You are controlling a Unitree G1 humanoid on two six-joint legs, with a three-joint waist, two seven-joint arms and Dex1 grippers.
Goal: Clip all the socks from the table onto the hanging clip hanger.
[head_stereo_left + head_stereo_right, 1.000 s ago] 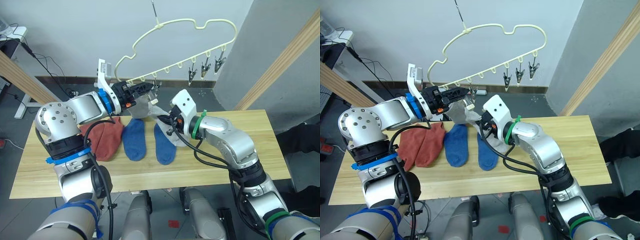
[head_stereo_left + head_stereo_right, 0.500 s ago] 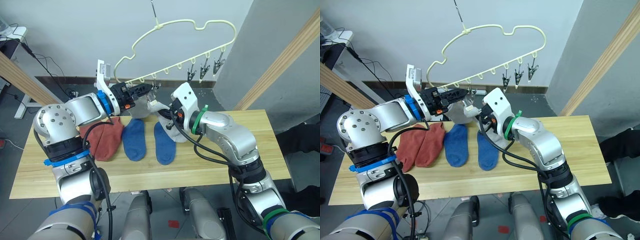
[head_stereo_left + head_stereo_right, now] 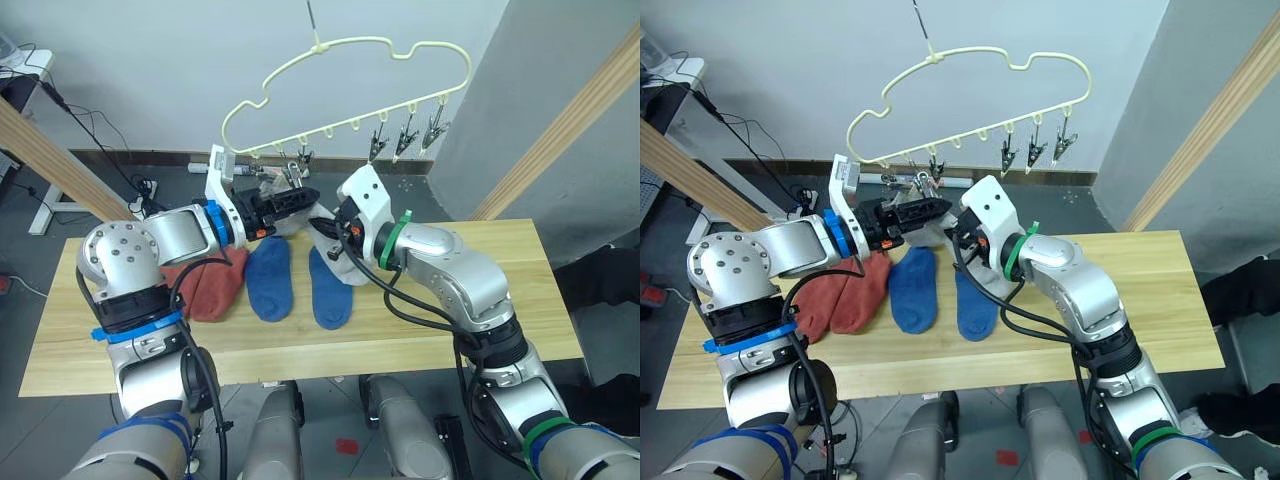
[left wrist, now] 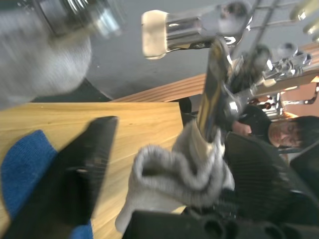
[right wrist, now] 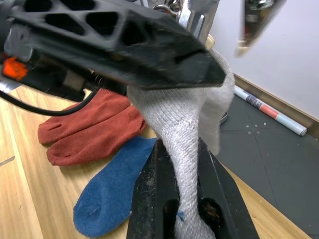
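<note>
**Operator:** Right wrist view: where was the grey sock, and who had it?

**Robot:** The grey sock (image 5: 182,124) hung in the air between my two grippers, above the table (image 3: 480,330) and just under the left end of the clip hanger (image 3: 345,75). My right gripper (image 5: 174,199) was clamped on its lower part, fingers pressed against the knit. This kept the fabric taut and the upper edge presented to the clips.

**Operator:** And the left gripper?

**Robot:** My left gripper (image 3: 295,200) sat at the sock's top edge with its fingers spread apart. In the left wrist view one finger (image 4: 79,169) stood clear of the bunched fabric. I judged the gripper had just let go of a clip, letting it close on the edge.

**Operator:** What remained on the table?

**Robot:** Two blue socks (image 3: 300,285) and the rust-red socks (image 3: 205,285) lay side by side, not yet clipped.
</note>
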